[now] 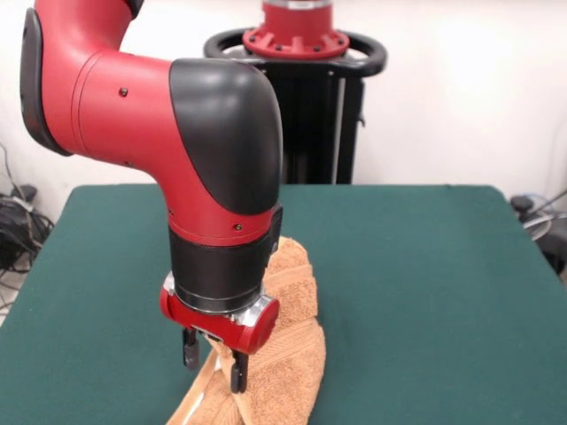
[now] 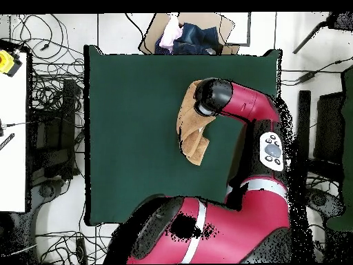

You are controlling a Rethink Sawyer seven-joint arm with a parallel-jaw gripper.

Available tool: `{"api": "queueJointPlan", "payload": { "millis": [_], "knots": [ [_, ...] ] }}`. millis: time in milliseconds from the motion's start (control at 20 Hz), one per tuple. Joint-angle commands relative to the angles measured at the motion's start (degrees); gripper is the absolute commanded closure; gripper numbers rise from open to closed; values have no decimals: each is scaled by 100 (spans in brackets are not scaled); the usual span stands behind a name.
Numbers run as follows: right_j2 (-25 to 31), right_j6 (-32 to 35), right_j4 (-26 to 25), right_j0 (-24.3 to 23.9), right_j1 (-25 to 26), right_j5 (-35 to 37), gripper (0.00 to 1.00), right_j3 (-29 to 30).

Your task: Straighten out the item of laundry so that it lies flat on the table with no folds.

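The orange-tan towel (image 1: 292, 354) lies crumpled in a long folded strip on the dark green table (image 1: 425, 292), running from the table's middle toward the front edge. My gripper (image 1: 213, 361) points down over the towel's near end. Its fingers (image 1: 190, 350) stand apart, with a narrow raised fold of towel between them that does not fill the gap. In the overhead view the towel (image 2: 195, 138) lies lengthwise on the table (image 2: 131, 124), and the arm's wrist (image 2: 210, 96) hides the towel's upper end and the gripper.
The robot's black pedestal (image 1: 297, 88) stands at the table's far side. A cardboard box with clothes (image 2: 189, 38) sits beyond the table's top edge in the overhead view. Cables and a white bench (image 2: 14, 124) lie at the left.
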Motion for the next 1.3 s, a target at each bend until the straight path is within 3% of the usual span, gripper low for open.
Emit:
{"api": "queueJointPlan", "payload": {
  "millis": [50, 650, 850, 1300],
  "knots": [
    [636, -392, -278, -10, -2, -78, 0, 159],
    [702, -414, -252, -34, -27, -102, 0, 222],
    [819, -486, -87, -90, 54, 442, 0, 191],
    [903, -519, -63, -140, 58, 723, 0, 178]
  ]
}}
